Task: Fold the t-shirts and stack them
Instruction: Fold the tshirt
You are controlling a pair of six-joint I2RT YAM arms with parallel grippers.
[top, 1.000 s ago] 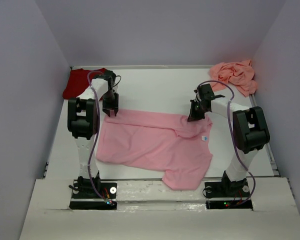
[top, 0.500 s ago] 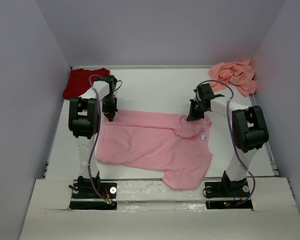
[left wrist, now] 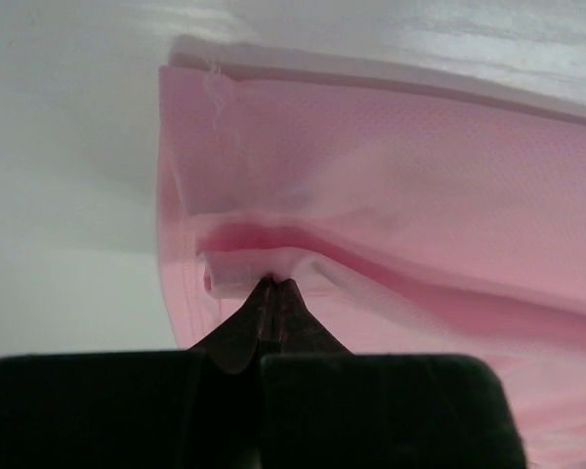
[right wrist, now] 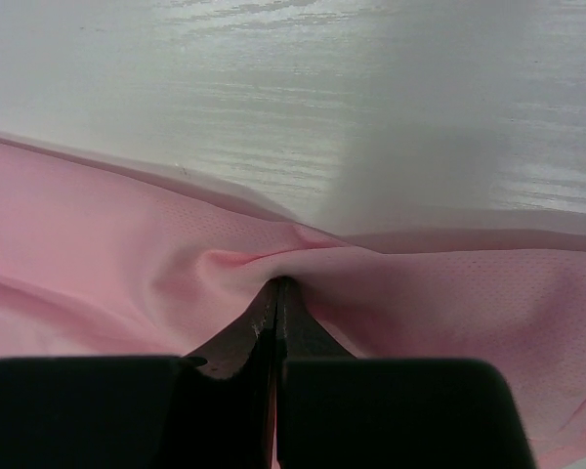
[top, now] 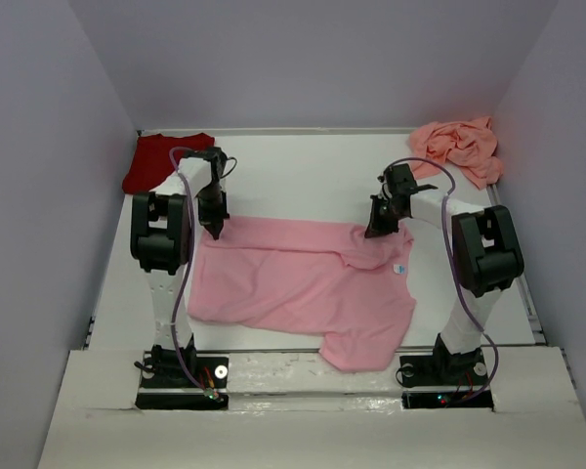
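A light pink t-shirt (top: 293,283) lies spread across the middle of the table, its small white neck label (top: 399,269) near the right side. My left gripper (top: 215,230) is shut on the shirt's far left corner (left wrist: 234,278), pinching a fold of cloth. My right gripper (top: 376,230) is shut on the far right edge of the same shirt (right wrist: 273,269). A dark red t-shirt (top: 156,158) lies at the far left corner. A salmon-pink t-shirt (top: 459,147) lies crumpled at the far right corner.
The white table (top: 303,176) is walled in by lilac panels on the left, back and right. Both arm bases (top: 181,376) sit on the near ledge.
My left gripper has closed on the far left corner of the pink shirt and shifted slightly. The right gripper has kept its hold without moving.
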